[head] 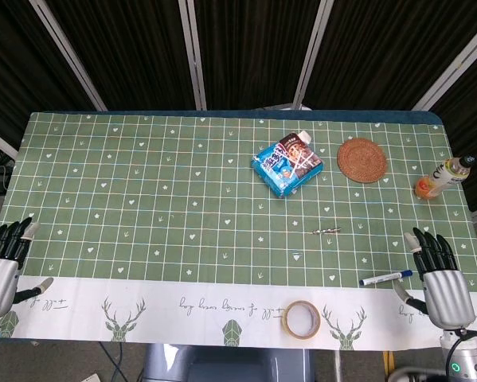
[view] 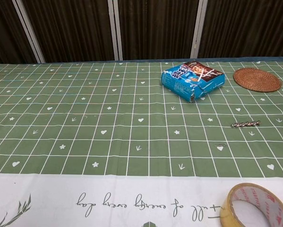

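Closest to me is the roll of tape (view: 257, 209), lying flat on the white border of the table (head: 142, 199) near its front edge. In the head view I see my right hand (head: 443, 280) in the air at the front right corner, palm down, its fingers (head: 429, 247) straight and lying close beside one another, holding nothing. A blue marker pen (head: 385, 278) lies below that hand, to its left, on the line where the green check meets the white border; the thumb does not touch it. My left hand (head: 2, 267) is in the air at the front left corner, fingers likewise extended and side by side, empty, well apart from every object. Further in, a small metal drill bit (head: 327, 231) lies alone on the cloth. Beyond it a blue snack packet (head: 287, 164) lies flat near the middle back, with a round woven coaster (head: 361, 159) to its right. A bottle with an orange drink (head: 443, 177) stands upright at the far right edge.
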